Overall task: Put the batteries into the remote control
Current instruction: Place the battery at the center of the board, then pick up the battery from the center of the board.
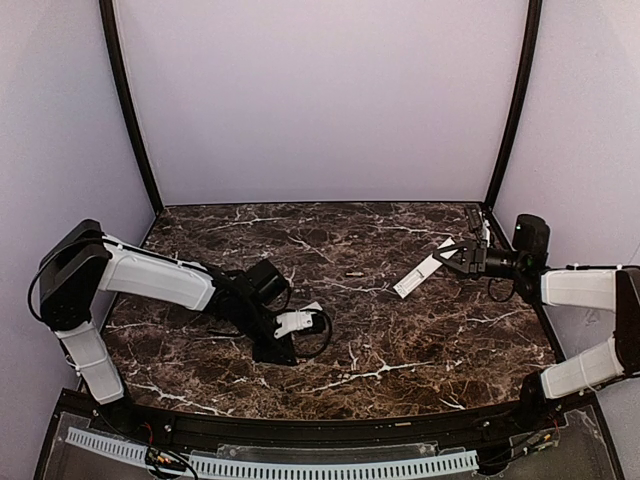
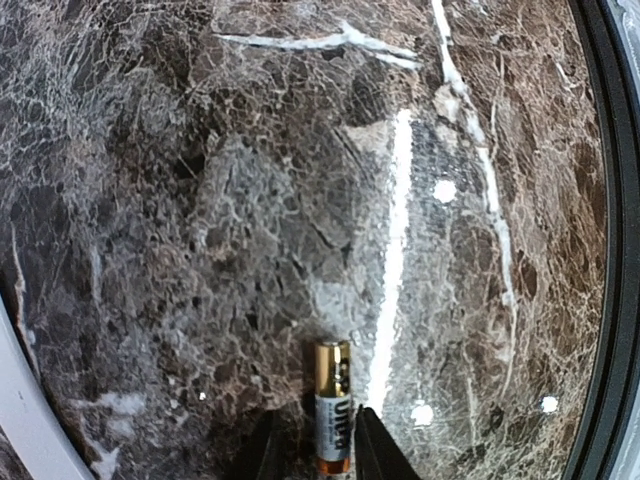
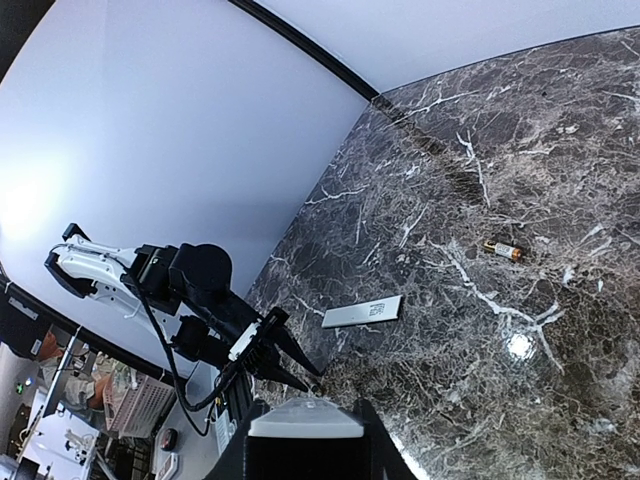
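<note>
Top view: left arm (image 1: 150, 280) reaches across the left half of the table (image 1: 400, 350), and the left gripper (image 1: 278, 352) is low over the marble. The battery is not visible from here. The right gripper (image 1: 455, 258) sits at the far right edge, clenched on one end of the remote (image 1: 425, 270). The remote's free end slants toward the table centre; cannot tell whether it touches the surface.

Left wrist: battery (image 2: 333, 405) lies flat on the marble between the two fingertips (image 2: 378, 455), gold end pointing away from the wrist. The jaws are released, slightly apart. There is a clear gap between the battery and one finger, while the other finger stands just beside it.

Right wrist: the remote fills the bottom edge, seen end-on, with a dark finger on either side, so the grasp is confirmed. On the table beyond:
- A second battery (image 3: 502, 250) lies alone, well apart from both grippers.
- A flat white strip (image 3: 362, 313) lies nearer, between the second battery and the left gripper.

The left gripper's fingers point down at the table.
</note>
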